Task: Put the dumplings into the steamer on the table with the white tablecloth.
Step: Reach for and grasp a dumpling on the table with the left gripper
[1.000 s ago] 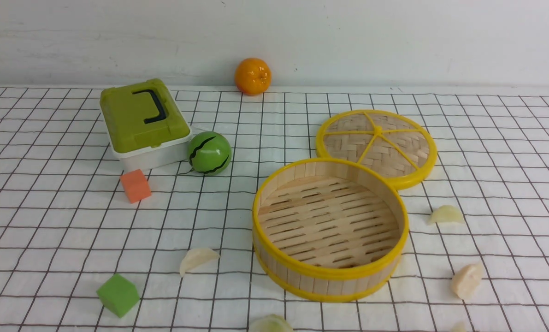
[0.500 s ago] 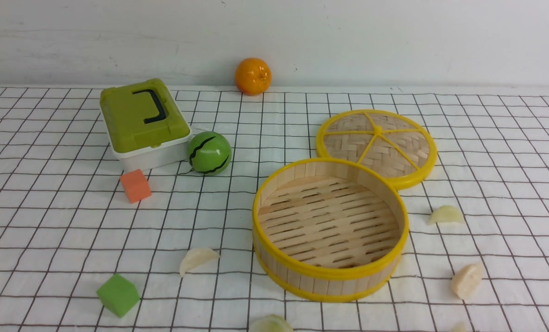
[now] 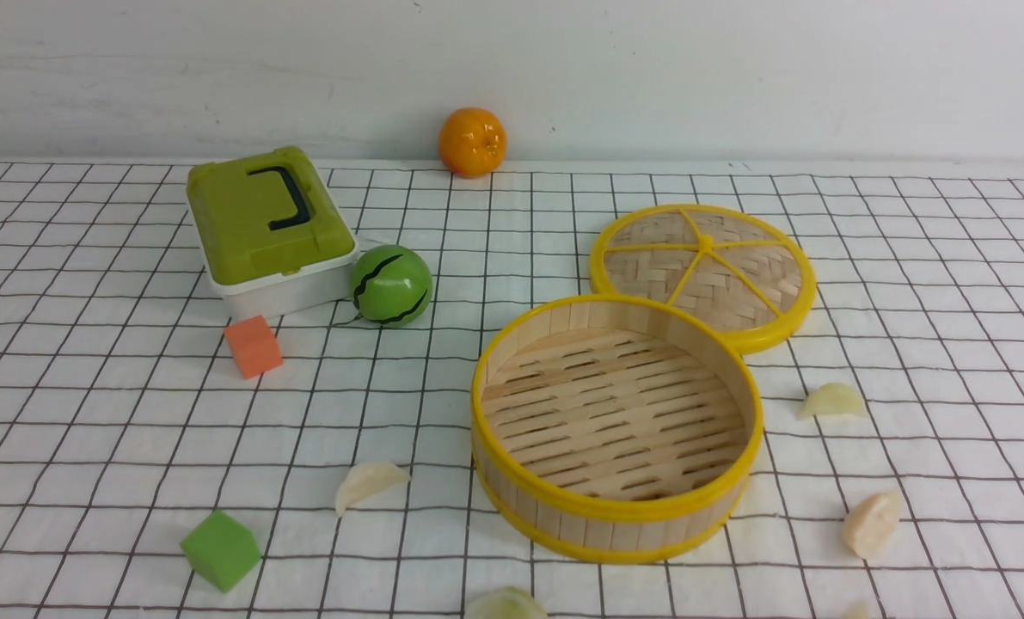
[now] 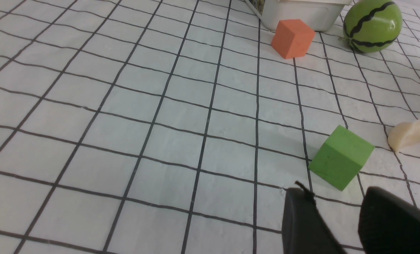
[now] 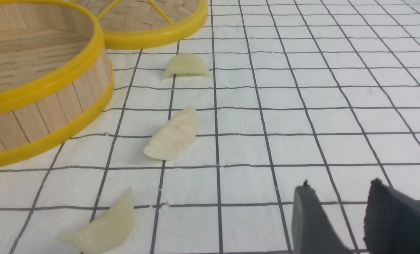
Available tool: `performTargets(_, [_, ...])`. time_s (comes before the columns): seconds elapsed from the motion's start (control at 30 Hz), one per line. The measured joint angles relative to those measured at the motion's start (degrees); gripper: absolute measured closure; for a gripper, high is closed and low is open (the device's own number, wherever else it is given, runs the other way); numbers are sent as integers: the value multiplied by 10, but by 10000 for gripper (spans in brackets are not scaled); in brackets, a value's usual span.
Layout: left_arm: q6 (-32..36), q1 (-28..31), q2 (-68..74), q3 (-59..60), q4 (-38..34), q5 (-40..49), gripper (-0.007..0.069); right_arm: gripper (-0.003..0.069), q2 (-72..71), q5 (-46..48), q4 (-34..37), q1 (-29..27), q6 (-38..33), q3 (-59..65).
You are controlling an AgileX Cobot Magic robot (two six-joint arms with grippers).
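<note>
Steamer [image 3: 606, 529]: yellow rims, pale wood strip wall, pale slatted floor. Behind the steamer I list the lid [image 3: 705, 271]: tan basket weave, yellow rim and spokes. White tablecloth [image 3: 90, 413]: thin black square grid. Of the dumplings [image 3: 367, 481], the one left of the steamer is creamy white. Left of the steamer I also log an orange cube [image 3: 253, 346], a green cube [image 3: 219, 548], a green ball [image 3: 390, 284] with wavy black stripes, and a box [image 3: 262, 215] with olive-green top, black handle and white base. Far behind the steamer: a glossy orange fruit [image 3: 472, 142].

A plain off-white wall [image 3: 735, 69] rises straight behind the far edge of the table [image 3: 90, 413], faintly scuffed, perhaps streaked with grey at the left. Light is even; shadows fall soft.
</note>
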Motion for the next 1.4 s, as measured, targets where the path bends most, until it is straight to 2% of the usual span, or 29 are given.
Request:
performTargets(0.87, [-1, 0, 0, 0, 7, -9, 386, 419, 0, -1, -2, 0, 0, 0])
performTargets(1.07, [-64, 0, 0, 0, -87, -101, 386, 419, 0, -19, 11, 0, 12, 2])
performTargets(1.1, [-106, 0, 0, 0, -150, -139, 386, 419, 0, -32, 39, 0, 33, 4])
performTargets(1.2, [-178, 0, 0, 0, -246, -189, 386, 419, 0, -62, 133, 0, 102, 4])
performTargets(1.23, [-200, 0, 0, 0, -283, -201, 386, 419, 0, -72, 186, 0, 134, 4])
performTargets(1.33, [-222, 0, 0, 0, -344, -218, 386, 419, 0, -91, 302, 0, 220, 4])
performTargets(1.4, [-223, 0, 0, 0, -367, -223, 386, 419, 0, -101, 344, 0, 243, 4])
